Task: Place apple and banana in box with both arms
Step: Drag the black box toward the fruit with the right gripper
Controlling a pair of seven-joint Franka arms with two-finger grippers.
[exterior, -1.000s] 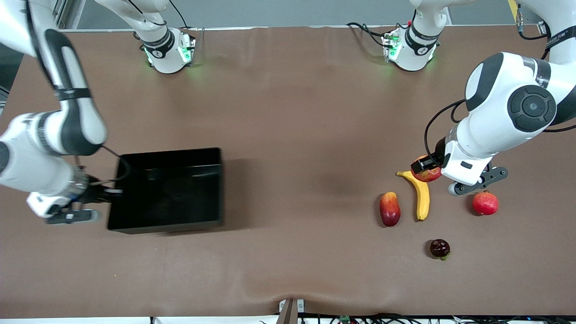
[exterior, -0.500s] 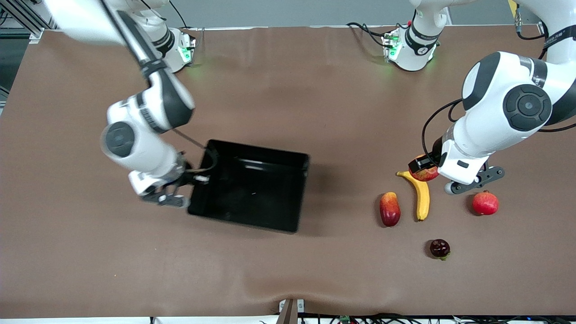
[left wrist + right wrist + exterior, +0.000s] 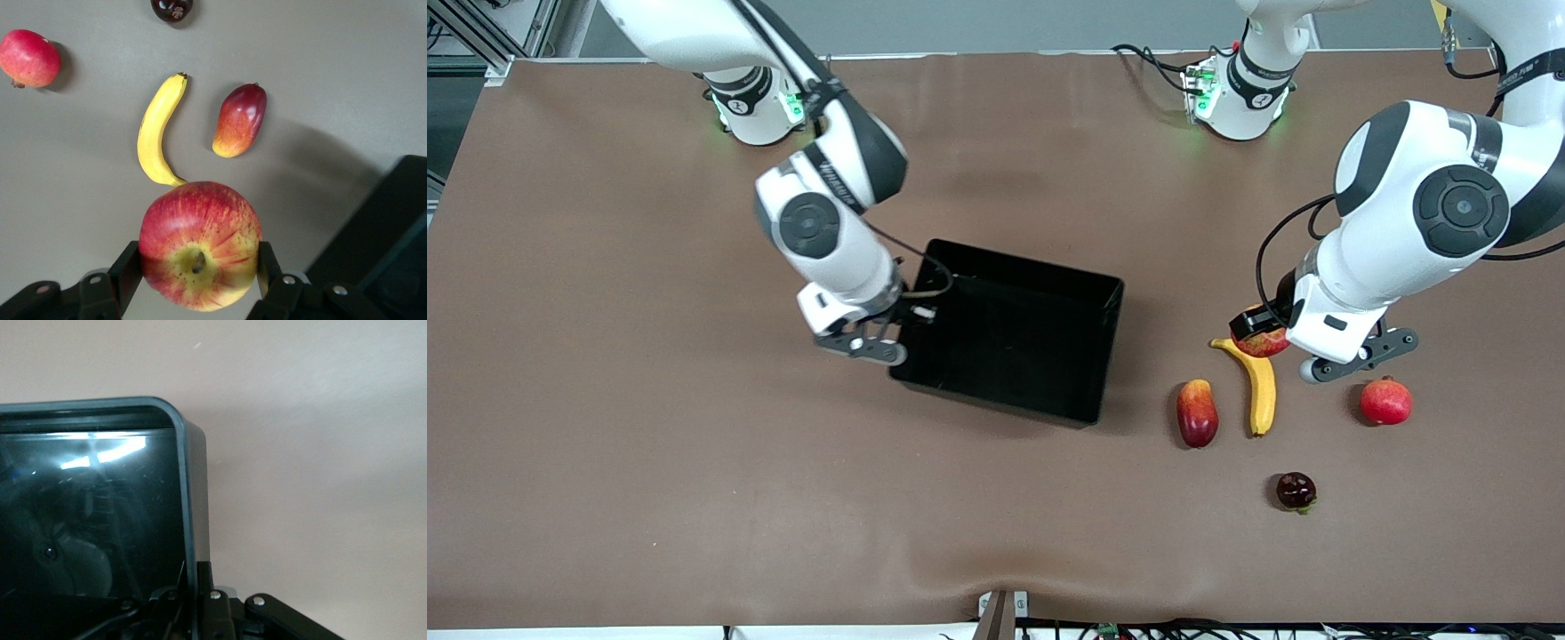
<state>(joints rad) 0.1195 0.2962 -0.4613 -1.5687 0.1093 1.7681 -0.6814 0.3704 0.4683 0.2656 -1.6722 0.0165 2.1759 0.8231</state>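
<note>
— Apple [image 3: 200, 243] first: where is it?
— Clamped between the fingers of the left gripper [image 3: 1260, 340], in the air over the banana's stem end.
— And the box [image 3: 1009, 331]?
— In the air over the table, toward the right arm's end from the fruit. The right gripper [image 3: 919, 313] has its fingers pinched together on the box's wall. From the apple, the box lies toward the right arm's end, so that is the way I judge the carry must go.
— The banana [image 3: 1256, 382]?
— It lies on the table, its long axis running toward the front camera, stem end farthest.
— Anything in the way?
— A mango [image 3: 1197, 412] sits between banana and box. A pomegranate [image 3: 1385, 401] and a dark fruit [image 3: 1296, 491] lie clear of that path.
</note>
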